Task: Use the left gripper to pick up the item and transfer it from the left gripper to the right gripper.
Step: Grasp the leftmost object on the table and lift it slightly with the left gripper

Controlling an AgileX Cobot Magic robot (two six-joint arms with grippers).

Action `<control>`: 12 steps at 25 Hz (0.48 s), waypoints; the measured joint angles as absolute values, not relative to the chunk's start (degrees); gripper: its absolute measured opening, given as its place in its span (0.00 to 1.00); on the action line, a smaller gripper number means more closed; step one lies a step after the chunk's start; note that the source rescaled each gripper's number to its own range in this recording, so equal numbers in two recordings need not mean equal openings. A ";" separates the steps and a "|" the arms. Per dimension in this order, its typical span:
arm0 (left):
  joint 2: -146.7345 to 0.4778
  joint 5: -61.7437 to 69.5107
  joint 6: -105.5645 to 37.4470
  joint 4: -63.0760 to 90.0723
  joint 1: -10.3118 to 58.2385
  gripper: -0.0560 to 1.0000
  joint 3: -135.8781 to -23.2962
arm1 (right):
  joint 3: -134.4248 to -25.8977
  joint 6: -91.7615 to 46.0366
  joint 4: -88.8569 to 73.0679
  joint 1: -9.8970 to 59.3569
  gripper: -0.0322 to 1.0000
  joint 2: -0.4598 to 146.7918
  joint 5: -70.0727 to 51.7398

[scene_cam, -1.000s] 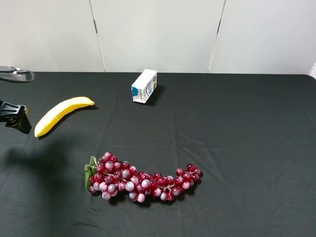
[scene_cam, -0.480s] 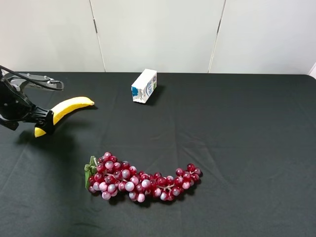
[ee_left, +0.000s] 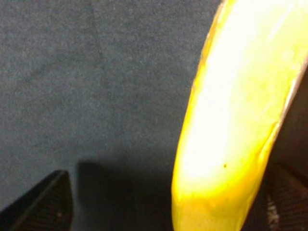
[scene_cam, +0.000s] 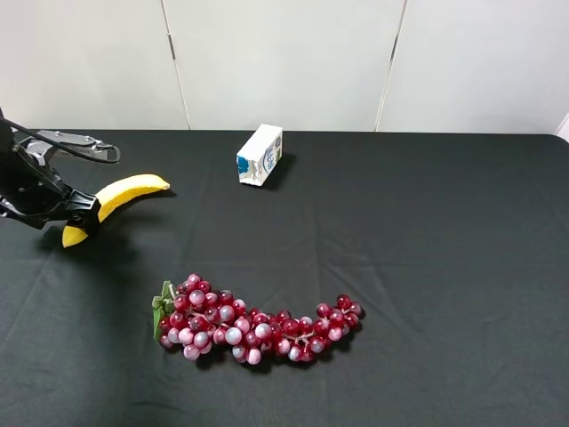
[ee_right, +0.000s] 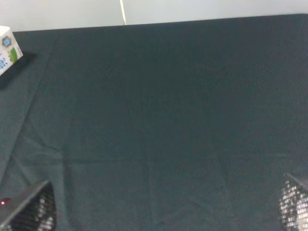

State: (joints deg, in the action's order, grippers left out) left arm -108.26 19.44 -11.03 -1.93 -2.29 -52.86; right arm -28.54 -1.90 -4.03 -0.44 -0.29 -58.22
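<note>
Yellow banana [scene_cam: 132,190] on black cloth [scene_cam: 400,267], one end lying between spread fingers of the left claw [scene_cam: 84,213]

left arm [scene_cam: 25,185] — black, bulky | bracket [scene_cam: 76,139] silver | cable [scene_cam: 36,135] black | right pincer [ee_right: 163,211] — meshed black pads [ee_right: 36,211]

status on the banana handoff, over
Left gripper open, astride the banana at its tail end. Right gripper open, over bare table. Banana lying flat, not yet lifted. Grape bunch and carton stand clear.
</note>
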 joint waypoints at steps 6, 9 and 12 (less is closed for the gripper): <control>-108.26 18.94 -11.03 -1.93 -2.29 0.29 -52.94 | -28.54 -1.90 -4.03 -0.44 1.00 -0.29 -58.22; -108.26 18.60 -11.03 -1.98 -2.29 0.05 -52.94 | -28.54 -1.90 -4.03 -0.44 1.00 -0.29 -58.22; -108.26 18.59 -11.03 -1.98 -2.29 0.05 -52.94 | -28.54 -1.90 -4.03 -0.44 1.00 -0.29 -58.22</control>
